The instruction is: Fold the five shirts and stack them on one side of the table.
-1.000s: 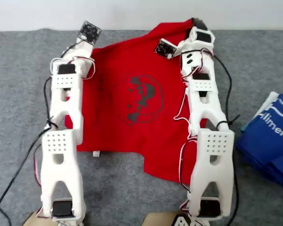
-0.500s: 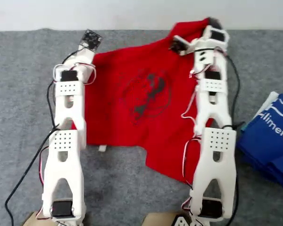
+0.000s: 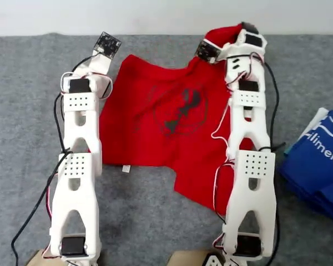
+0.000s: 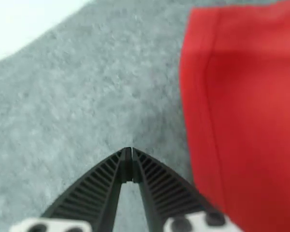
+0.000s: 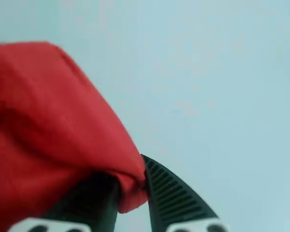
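- The right gripper (image 5: 133,180) is clamped on a bunch of the red shirt (image 3: 155,138), holding that corner up at the far edge of the table (image 3: 22,122). The cloth seems pinched near the fingertips only, so a firm pull could let it slip free.
- The left gripper (image 4: 131,153) is closed on nothing, over bare grey surface just beside the shirt's hem. With one corner held, any drag would likely skew and bunch the shirt rather than fold it.
- The shirt lies spread between the two arms, wrinkled, its near edge uneven and partly under the right arm — cloth could catch on the arm's links or loose wires.
- The blue shirts (image 3: 316,166) sit at the table's right edge, near the right arm — a wide swing could knock them askew.
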{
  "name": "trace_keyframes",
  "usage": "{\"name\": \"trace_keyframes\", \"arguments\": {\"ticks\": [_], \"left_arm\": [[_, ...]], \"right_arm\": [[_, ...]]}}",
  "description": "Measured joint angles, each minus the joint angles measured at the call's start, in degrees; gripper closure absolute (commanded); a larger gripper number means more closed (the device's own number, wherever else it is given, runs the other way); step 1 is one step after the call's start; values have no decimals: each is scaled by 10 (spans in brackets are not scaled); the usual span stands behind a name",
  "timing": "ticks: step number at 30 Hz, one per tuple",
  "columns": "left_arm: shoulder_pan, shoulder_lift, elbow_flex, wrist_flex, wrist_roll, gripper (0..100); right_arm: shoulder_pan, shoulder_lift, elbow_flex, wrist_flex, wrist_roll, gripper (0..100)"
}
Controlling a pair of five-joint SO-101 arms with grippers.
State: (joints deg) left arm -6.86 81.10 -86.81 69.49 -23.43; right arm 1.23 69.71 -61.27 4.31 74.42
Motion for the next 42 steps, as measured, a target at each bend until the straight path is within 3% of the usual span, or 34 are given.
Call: {"name": "trace_keyframes", "arguments": {"ticks": [2,7,22,32,42], "left_arm": [[0,0,0,16,0,899],[-2,0,-18,65,0,874],[-22,-28,-61,169,0,873],[-24,-69,-61,244,0,873],[-19,-69,-61,250,19,874]], "right_arm": [[-7,0,0,38,0,967],[-12,0,-2,127,0,789],[47,3,-153,310,0,790],[53,3,-316,669,-147,790],[53,3,-321,840,-298,790]]}}
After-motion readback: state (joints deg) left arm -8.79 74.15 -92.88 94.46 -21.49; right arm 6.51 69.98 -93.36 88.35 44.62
